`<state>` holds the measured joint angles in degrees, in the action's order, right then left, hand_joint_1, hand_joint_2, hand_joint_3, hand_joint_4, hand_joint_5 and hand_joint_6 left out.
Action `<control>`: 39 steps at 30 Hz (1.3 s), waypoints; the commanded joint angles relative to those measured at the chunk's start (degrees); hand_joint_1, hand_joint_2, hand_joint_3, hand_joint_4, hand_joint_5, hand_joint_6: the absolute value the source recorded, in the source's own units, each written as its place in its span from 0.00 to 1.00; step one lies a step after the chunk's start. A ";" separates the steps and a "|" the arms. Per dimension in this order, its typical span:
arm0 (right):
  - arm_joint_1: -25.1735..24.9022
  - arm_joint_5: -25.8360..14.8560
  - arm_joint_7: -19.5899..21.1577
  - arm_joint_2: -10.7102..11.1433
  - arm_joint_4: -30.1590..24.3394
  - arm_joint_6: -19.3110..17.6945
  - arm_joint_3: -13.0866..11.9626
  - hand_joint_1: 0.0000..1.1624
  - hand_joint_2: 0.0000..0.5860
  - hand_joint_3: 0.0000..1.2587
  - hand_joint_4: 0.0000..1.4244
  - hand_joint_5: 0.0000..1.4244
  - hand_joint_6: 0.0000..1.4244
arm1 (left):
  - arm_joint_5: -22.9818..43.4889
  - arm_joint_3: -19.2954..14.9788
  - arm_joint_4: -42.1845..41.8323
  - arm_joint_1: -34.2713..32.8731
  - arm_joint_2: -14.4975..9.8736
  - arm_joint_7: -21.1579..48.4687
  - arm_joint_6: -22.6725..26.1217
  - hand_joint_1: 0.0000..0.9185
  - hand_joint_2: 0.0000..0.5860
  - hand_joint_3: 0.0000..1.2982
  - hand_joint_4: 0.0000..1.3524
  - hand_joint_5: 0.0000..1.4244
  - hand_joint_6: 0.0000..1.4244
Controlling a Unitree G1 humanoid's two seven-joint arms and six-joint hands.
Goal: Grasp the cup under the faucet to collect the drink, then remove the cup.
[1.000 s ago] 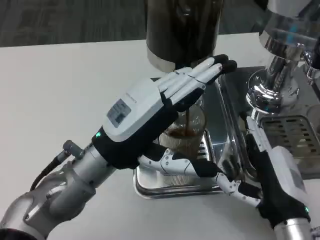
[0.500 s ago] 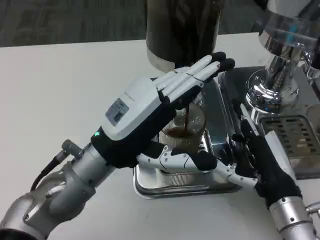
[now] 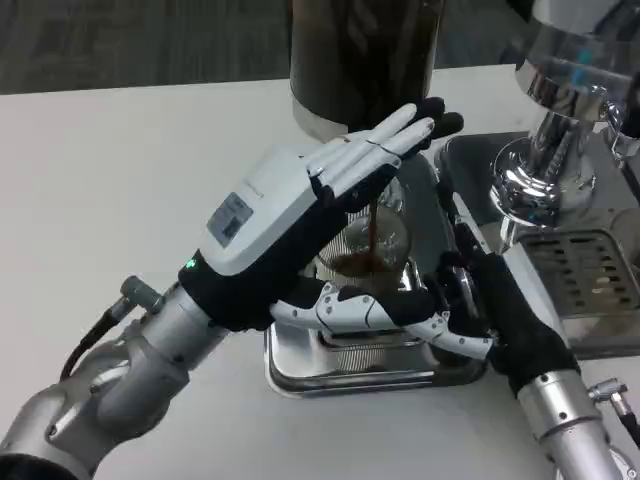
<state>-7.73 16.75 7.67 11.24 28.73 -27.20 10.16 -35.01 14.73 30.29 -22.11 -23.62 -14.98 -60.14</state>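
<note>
The fingers (image 3: 375,150) of the left hand (image 3: 290,225) slant up past the far-left side of the cup (image 3: 372,255), with the thumb curving round its near side; whether they actually press the glass I cannot tell, but the hand reads as cupped around it, not clamped. The cup stands on the drip tray (image 3: 340,368), right under the faucet, and a thin dark stream (image 3: 372,225) runs into it. The liquid fills more than half of the glass, so by my reading the collecting step is under way and well along; removing the cup is still to do.

To the left the bench (image 3: 130,170) is broad and bare, the obvious way out for the cup once filled. Behind it the dark dispenser (image 3: 362,55) blocks any move away from the robot, and its spout leaves little headroom, so the cup would have to come out low and toward the near side. To the right, the right hand (image 3: 490,315) rests beside the cup with fingers held open, holding nothing that I can see. Further right stands the chrome machine (image 3: 550,150) and its grate (image 3: 590,275), closing that side.
</note>
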 commanded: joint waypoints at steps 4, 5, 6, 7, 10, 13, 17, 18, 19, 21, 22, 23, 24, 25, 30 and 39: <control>-2.06 0.43 -0.90 -0.95 2.22 -1.46 0.79 0.60 0.28 0.00 0.00 0.00 0.14 | -0.51 0.55 0.80 0.79 -0.76 1.33 0.46 0.00 0.24 0.08 0.00 0.13 0.15; -2.40 0.53 -0.92 -1.14 2.70 -1.50 0.97 0.59 0.28 0.00 0.00 0.00 0.14 | -0.42 0.53 0.80 0.81 -0.84 1.39 0.49 0.00 0.24 0.08 0.00 0.13 0.15; -2.60 0.60 -0.91 -1.24 3.04 -1.58 1.07 0.59 0.28 0.00 0.00 0.00 0.14 | -0.36 0.49 0.77 0.85 -0.93 1.41 0.54 0.00 0.25 0.09 0.00 0.13 0.15; -2.82 0.61 -0.94 -1.37 3.44 -1.67 1.14 0.59 0.28 0.00 0.00 0.00 0.14 | -0.33 0.48 0.71 0.90 -0.98 1.42 0.57 0.00 0.25 0.09 0.00 0.13 0.15; -3.45 0.55 -1.15 -1.70 4.49 -1.94 1.24 0.59 0.28 0.00 0.00 0.00 0.14 | -0.17 0.39 0.56 1.02 -1.10 1.50 0.74 0.00 0.25 0.09 0.00 0.13 0.15; -4.27 0.78 -1.26 -1.93 5.56 -2.29 1.57 0.59 0.28 0.00 0.00 0.00 0.14 | -0.06 0.10 0.26 1.19 -1.26 1.39 1.02 0.00 0.25 0.09 0.00 0.13 0.15; -4.82 0.69 -1.25 -2.18 6.81 -2.76 1.78 0.59 0.29 0.00 0.00 0.00 0.14 | 0.21 -0.44 -0.17 1.38 -1.37 1.02 1.39 0.00 0.26 0.09 0.00 0.13 0.15; -4.94 0.69 -1.22 -2.21 7.09 -2.87 1.81 0.59 0.29 0.00 0.00 0.00 0.14 | 0.31 -0.63 -0.28 1.41 -1.40 0.93 1.51 0.00 0.26 0.09 0.00 0.13 0.15; -5.09 0.64 -1.23 -2.26 7.41 -3.00 1.82 0.59 0.30 0.00 0.00 0.00 0.14 | 0.32 -0.84 -0.35 1.42 -1.42 0.76 1.66 0.00 0.26 0.09 0.00 0.13 0.15; -5.52 0.52 -1.41 -2.38 8.25 -3.38 1.87 0.59 0.30 0.00 0.00 0.00 0.14 | 0.39 -1.25 -0.50 1.45 -1.46 0.42 1.96 0.00 0.26 0.09 0.00 0.13 0.15; -5.73 0.48 -1.49 -2.42 8.64 -3.58 1.89 0.59 0.30 0.00 0.00 0.00 0.14 | 0.34 -1.70 -0.77 1.60 -1.47 -0.10 2.17 0.00 0.27 0.09 0.00 0.13 0.14; -5.94 0.48 -1.53 -2.45 9.03 -3.78 1.91 0.59 0.31 0.00 0.00 0.00 0.14 | 0.36 -2.29 -1.17 1.81 -1.48 -0.62 2.38 0.00 0.27 0.09 0.00 0.12 0.13; -6.09 0.49 -1.54 -2.46 9.30 -3.92 1.92 0.59 0.31 0.00 0.00 0.00 0.14 | 0.52 -2.97 -1.60 2.02 -1.51 -1.06 2.63 0.00 0.27 0.09 0.00 0.12 0.12; -6.22 0.42 -1.56 -2.49 9.60 -4.08 1.85 0.59 0.31 0.00 0.00 0.00 0.14 | 0.60 -3.46 -1.90 2.15 -1.48 -1.26 2.79 0.00 0.27 0.09 0.00 0.12 0.12; -6.35 0.42 -1.41 -2.41 10.25 -4.83 1.63 0.59 0.31 0.00 0.00 0.00 0.14 | 2.03 -7.91 -4.04 3.50 -1.31 -3.84 4.30 0.00 0.27 0.09 0.00 0.12 0.12; -6.36 1.22 -1.28 -2.61 9.68 -4.96 1.91 0.59 0.31 0.00 0.00 0.00 0.14 | 3.56 -13.68 -8.41 7.46 -0.91 -5.42 7.04 0.00 0.28 0.09 0.00 0.12 0.12</control>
<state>-13.83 17.88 6.76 9.10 38.07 -31.94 11.88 -31.78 2.75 23.52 -16.40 -24.58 -19.02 -54.40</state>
